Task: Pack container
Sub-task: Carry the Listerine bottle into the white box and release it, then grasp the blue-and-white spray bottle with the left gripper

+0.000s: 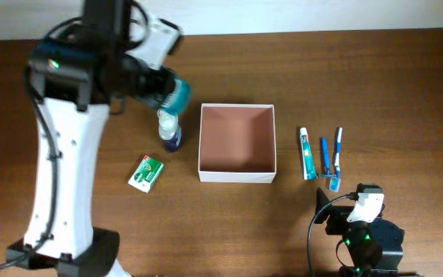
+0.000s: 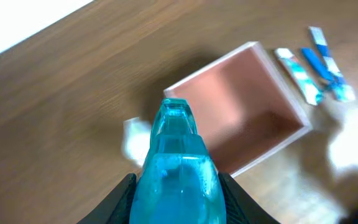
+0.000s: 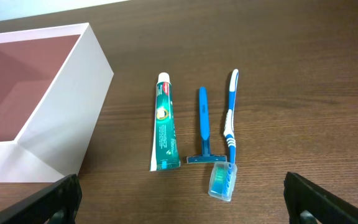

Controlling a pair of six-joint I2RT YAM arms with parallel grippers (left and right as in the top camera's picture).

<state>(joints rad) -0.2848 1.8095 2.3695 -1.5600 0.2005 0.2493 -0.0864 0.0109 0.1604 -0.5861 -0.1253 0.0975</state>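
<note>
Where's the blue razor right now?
In the overhead view, the blue razor lies right of the container, between the toothpaste tube and the toothbrush.

White container (image 1: pixel 237 176), teal bottle (image 2: pixel 179 171), blue razor (image 3: pixel 202 118)

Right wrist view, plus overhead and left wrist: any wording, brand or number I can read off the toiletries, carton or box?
Toothpaste tube: printed label, too small to read.
Green-and-white carton: some printing, too blurred to read.
Teal bottle: no text visible.
Container: plain walls, no text.
So nothing can be quoted from any view.
</note>
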